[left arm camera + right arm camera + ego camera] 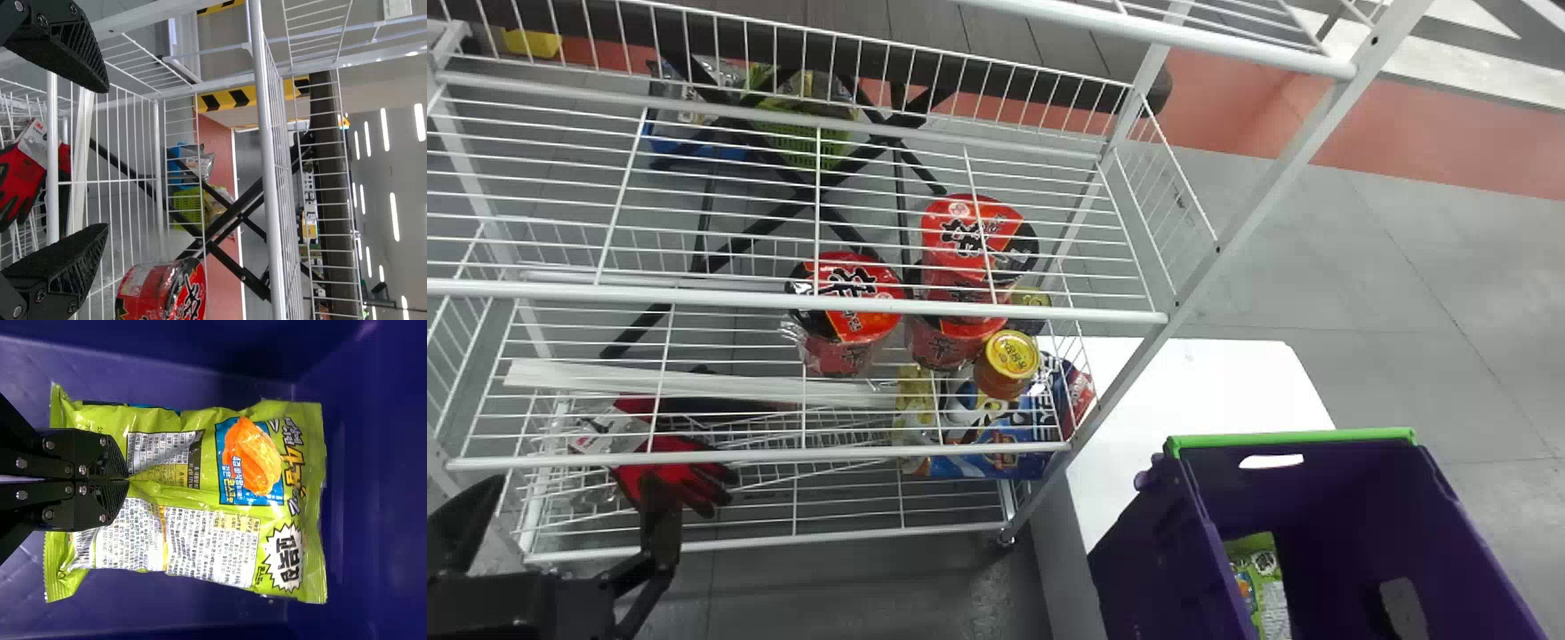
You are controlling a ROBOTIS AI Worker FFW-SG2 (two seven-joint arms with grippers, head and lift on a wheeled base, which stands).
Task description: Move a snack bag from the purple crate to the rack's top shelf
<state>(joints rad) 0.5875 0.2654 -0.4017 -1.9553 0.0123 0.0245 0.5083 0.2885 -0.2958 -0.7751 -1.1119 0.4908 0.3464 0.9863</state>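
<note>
Right tool [128, 480] pinching the green snack bag [207, 497] inside the purple crate [380, 453]

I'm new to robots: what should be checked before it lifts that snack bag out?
1. Right gripper, jaws closed on the snack bag: ok, pinching its back seam.
2. Pinch firm enough to lift: cannot tell.
3. Bag free of tears: ok on the side facing the wrist camera.
4. Bag clear of the purple crate: not ok, it is inside.
5. Left gripper empty: ok, jaws open.
6. Room on the rack's top shelf: cannot tell.
</note>
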